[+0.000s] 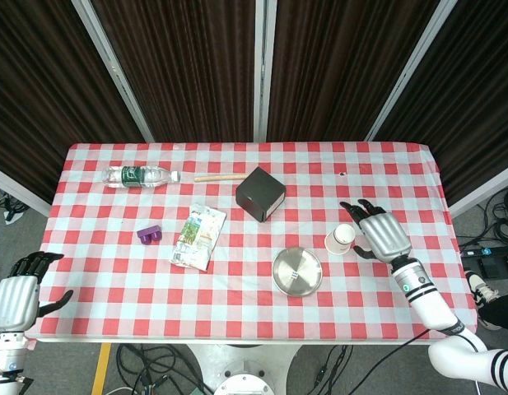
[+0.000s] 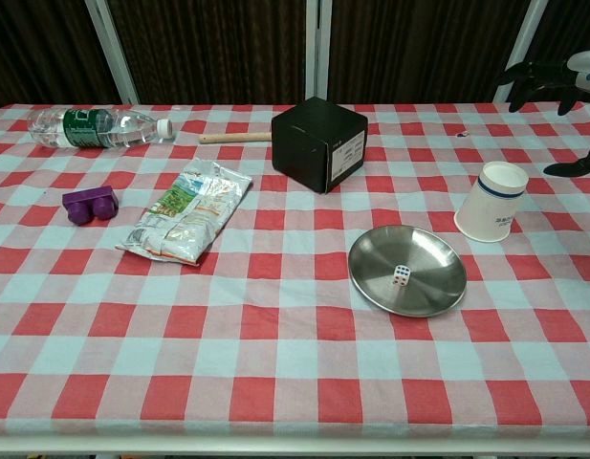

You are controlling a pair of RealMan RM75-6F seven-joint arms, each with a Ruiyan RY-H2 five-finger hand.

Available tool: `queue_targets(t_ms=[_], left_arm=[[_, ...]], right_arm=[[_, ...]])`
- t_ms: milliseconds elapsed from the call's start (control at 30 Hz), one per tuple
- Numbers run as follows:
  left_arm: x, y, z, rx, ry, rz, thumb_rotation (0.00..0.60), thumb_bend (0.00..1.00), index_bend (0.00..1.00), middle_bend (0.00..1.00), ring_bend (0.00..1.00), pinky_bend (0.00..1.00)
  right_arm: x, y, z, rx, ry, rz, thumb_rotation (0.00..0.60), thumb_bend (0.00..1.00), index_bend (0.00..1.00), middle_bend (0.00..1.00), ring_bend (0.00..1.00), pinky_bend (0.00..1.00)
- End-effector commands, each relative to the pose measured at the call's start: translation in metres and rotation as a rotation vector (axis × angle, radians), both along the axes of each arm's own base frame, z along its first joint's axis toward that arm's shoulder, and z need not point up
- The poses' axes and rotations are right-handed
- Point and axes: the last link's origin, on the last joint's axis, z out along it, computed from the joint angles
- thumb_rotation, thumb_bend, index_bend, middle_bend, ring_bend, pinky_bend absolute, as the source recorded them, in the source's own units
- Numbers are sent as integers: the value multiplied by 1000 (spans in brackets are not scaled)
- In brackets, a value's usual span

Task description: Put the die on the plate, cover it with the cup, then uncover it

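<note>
R hand (image 1: 383, 235) half cropped, chest view.

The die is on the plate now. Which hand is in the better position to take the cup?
The right hand, in my judgement. It is open right beside the cup, which stands near the plate with the die. The left hand is off the table's near left corner.

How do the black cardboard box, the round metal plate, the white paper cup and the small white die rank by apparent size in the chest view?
1. Round metal plate and black cardboard box: too alike to rank, and the plate sits nearer the camera.
2. White paper cup.
3. Small white die, clearly smallest.
</note>
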Motion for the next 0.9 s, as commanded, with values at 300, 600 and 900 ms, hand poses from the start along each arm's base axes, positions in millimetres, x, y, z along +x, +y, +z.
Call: queue_targets(t_ms=[300, 600, 900], left_arm=[[2, 3, -1, -11, 8, -4, 600, 173, 270, 250, 172, 211], [0, 3, 1, -1, 10, 6, 600, 173, 270, 250, 172, 211], [1, 5, 0, -5, 15, 2, 600, 172, 270, 249, 172, 211]], right_arm=[[-21, -19, -29, 72, 55, -95, 600, 120, 100, 234, 85, 233], [-21, -26, -42, 98, -10, -103, 600, 122, 233, 319, 162, 309], [-19, -30, -47, 90, -52, -93, 600, 196, 341, 352, 199, 315]])
